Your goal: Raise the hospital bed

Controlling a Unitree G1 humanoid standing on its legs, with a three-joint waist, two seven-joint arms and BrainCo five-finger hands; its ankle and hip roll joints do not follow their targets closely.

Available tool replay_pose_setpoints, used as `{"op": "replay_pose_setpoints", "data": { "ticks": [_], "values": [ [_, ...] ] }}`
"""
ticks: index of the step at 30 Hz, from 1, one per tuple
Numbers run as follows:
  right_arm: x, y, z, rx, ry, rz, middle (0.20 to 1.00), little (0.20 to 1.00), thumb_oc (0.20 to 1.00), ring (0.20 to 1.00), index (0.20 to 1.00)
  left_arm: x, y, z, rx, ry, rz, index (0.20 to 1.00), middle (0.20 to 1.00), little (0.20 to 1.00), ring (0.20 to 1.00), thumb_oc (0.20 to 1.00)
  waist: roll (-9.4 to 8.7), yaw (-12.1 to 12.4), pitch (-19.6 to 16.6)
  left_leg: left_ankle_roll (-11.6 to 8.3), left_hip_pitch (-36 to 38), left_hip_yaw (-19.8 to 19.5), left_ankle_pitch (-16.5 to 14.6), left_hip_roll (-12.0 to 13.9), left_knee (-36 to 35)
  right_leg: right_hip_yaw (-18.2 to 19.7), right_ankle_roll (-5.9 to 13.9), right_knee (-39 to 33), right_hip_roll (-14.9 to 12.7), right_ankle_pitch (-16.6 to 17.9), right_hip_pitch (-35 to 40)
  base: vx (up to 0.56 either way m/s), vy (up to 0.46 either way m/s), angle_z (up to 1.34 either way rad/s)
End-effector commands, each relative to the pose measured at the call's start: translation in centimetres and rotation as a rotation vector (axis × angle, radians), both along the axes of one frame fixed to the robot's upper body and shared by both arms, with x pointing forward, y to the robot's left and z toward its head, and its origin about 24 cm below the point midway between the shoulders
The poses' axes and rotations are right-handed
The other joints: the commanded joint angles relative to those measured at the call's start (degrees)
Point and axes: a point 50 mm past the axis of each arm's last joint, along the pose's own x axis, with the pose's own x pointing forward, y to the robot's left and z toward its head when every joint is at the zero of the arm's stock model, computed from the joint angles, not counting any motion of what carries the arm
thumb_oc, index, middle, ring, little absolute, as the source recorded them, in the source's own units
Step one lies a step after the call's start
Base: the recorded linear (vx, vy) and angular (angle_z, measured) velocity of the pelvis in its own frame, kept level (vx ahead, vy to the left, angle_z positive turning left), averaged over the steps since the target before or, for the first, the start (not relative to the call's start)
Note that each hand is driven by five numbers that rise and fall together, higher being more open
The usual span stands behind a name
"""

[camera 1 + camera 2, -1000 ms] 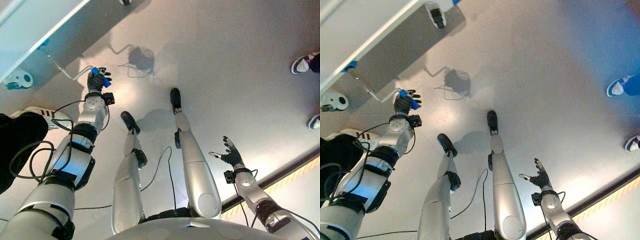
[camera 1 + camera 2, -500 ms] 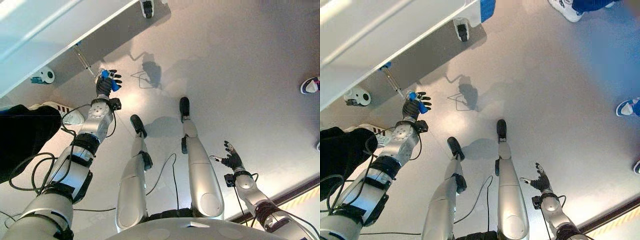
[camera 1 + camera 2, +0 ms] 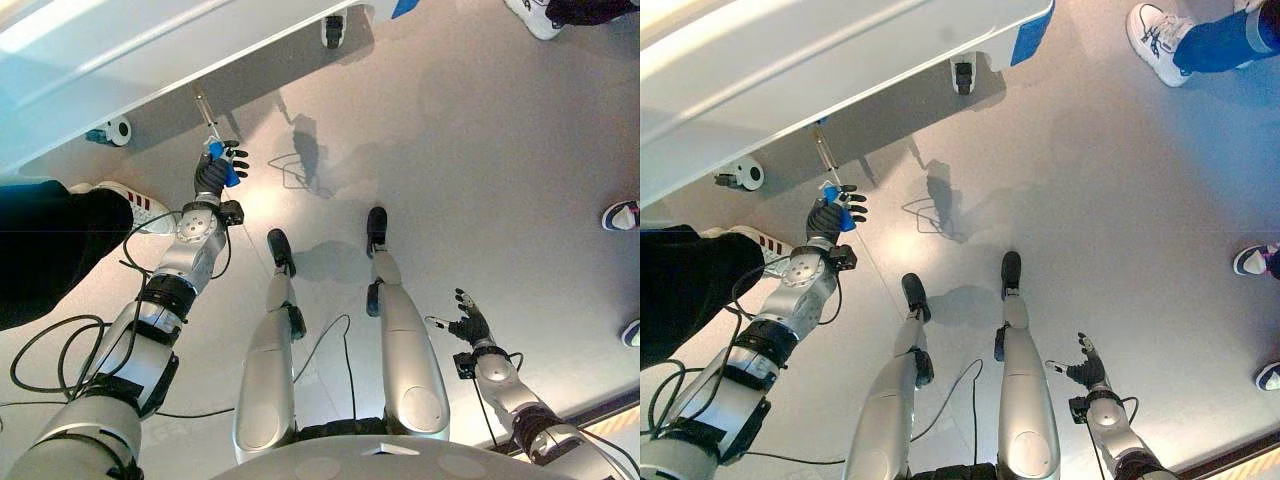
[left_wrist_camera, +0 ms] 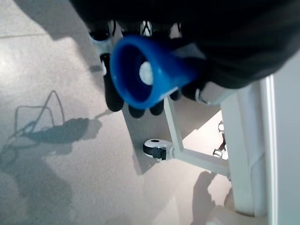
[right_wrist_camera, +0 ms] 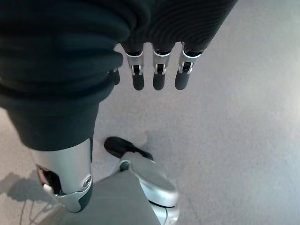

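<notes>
Left wrist view shows my left hand with fingers curled around the blue crank handle under the hospital bed. I judge it stiff and smooth, so I grip it mid-handle. My right hand hangs relaxed.

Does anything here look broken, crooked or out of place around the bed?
Nothing stands out. The left hand is curled round the blue crank handle under the hospital bed, whose frame and caster wheel look intact. The right hand hangs open over bare floor. A person's shoes stand nearby.
</notes>
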Motion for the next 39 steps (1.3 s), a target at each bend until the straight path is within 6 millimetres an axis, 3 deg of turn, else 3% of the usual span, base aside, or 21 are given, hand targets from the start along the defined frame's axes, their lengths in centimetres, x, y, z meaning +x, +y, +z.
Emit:
{"op": "replay_pose_setpoints", "data": {
  "ticks": [1, 8, 10, 24, 39],
  "values": [
    [-2.3, -1.8, -0.8, -0.042, 0.074, -0.043, 1.0, 1.0, 1.0, 1.0, 1.0, -0.1, 2.1, 5.5, 0.012, -0.25, 0.029, 0.2, 0.2, 0.2, 0.2, 0.2, -0.23, 0.85, 0.06, -1.28, -0.65, -0.36, -2.15, -0.35, 5.71, 1.27, 5.3, 6.64, -2.55, -3.44, -0.1, 0.02, 0.039, 0.17],
    [-2.3, -1.9, -0.9, -0.044, 0.078, -0.051, 1.0, 1.0, 1.0, 1.0, 1.0, -0.3, 3.9, 5.1, 0.04, -0.219, 0.091, 0.2, 0.2, 0.2, 0.2, 0.2, -0.75, 1.88, 0.06, -0.91, -1.63, -1.24, -2.45, -0.82, 6.19, 0.23, 5.56, 6.79, -3.39, -3.77, 0.23, 0.02, 0.034, 0.11],
    [-2.5, -1.9, -1.0, -0.045, 0.085, -0.054, 1.0, 1.0, 1.0, 1.0, 1.0, -0.2, 5.4, 4.6, 0.048, -0.174, 0.157, 0.2, 0.2, 0.2, 0.2, 0.2, -1.22, 2.21, 0.06, -0.78, -2.51, -1.57, -2.59, -1.02, 6.41, -0.24, 5.77, 6.89, -3.9, -3.86, 0.14, 0.02, 0.049, 0.08],
    [-1.8, -1.1, -0.9, -0.024, 0.06, -0.031, 1.0, 1.0, 1.0, 1.0, 1.0, 0.5, 9.0, 3.5, 0.171, 0.014, 0.317, 0.2, 0.2, 0.2, 0.2, 0.2, -3.21, 2.07, 0.06, -0.65, -8.01, -1.65, -2.66, -1.49, 6.9, -0.61, 6.21, 6.08, -4.52, -3.63, -3.4, 0.02, 0.032, 0.09],
    [0.5, 1.0, 0.9, 0.006, -0.075, 0.055, 1.0, 1.0, 1.0, 1.0, 1.0, 1.4, 8.5, 3.4, 0.273, 0.086, 0.353, 0.2, 0.2, 0.2, 0.2, 0.2, -3.88, -0.14, 0.06, -1.03, -14.56, 0.35, -1.62, -0.31, 6.24, 1.59, 6.03, 6.53, -3.5, -3.02, -12.08, 0.01, 0.0, -0.02]
  ]
}}
